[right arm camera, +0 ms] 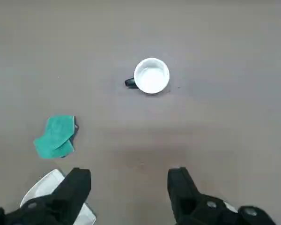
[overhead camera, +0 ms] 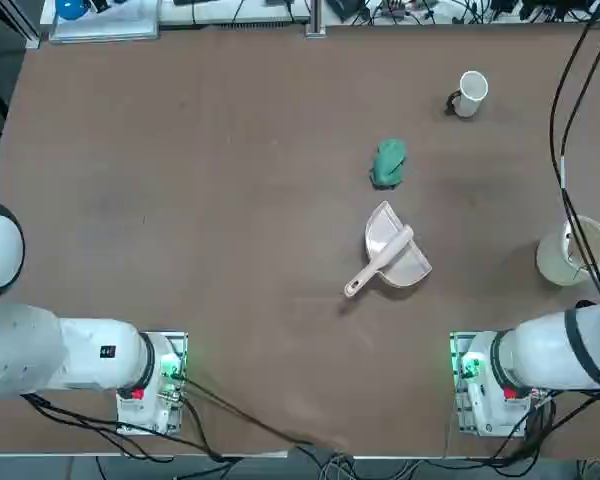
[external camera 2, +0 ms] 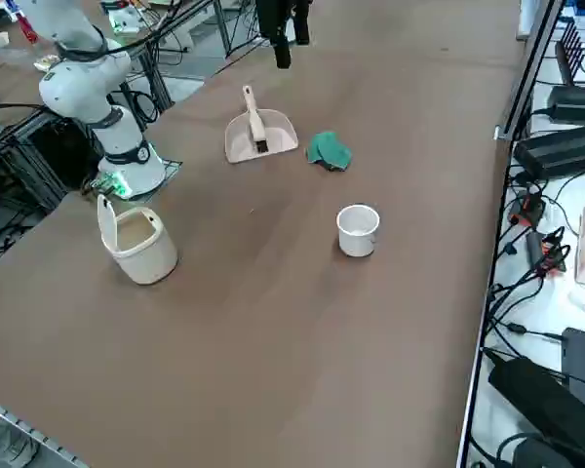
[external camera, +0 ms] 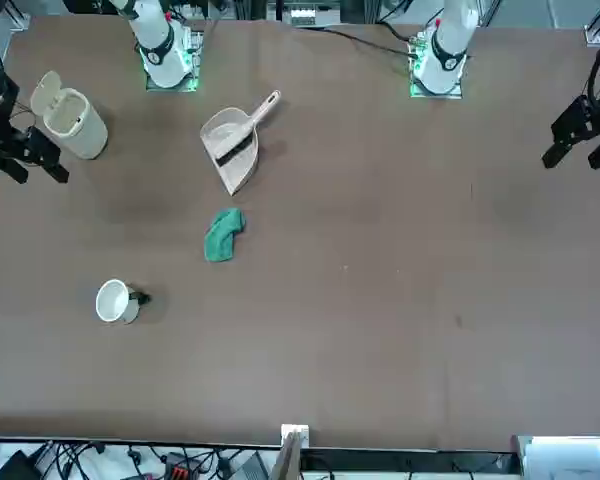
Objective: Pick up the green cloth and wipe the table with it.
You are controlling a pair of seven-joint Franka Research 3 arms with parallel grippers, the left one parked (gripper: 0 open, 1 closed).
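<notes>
The right gripper is raised above the tabletop, toward its right edge; its two fingers stand wide apart with nothing between them. The cloth lies on the tabletop as a small green crumpled wad, between the middle and the far edge, the one opposite the arm bases; the gripper is well apart from it.

The mug stands upright closer to the far edge and farther toward the far right corner than the cloth; it is white, with a dark handle on the side toward the left edge.

The dustpan lies just beside the cloth, on the side toward the near edge; the brush rests across it, dark bristles inside the pan, pale handle pointing toward the near left corner.

The bin stands upright in the right part of the tabletop, farther toward the right edge than the dustpan; it is white, its lid raised; in the top view, dark cables pass across it.
</notes>
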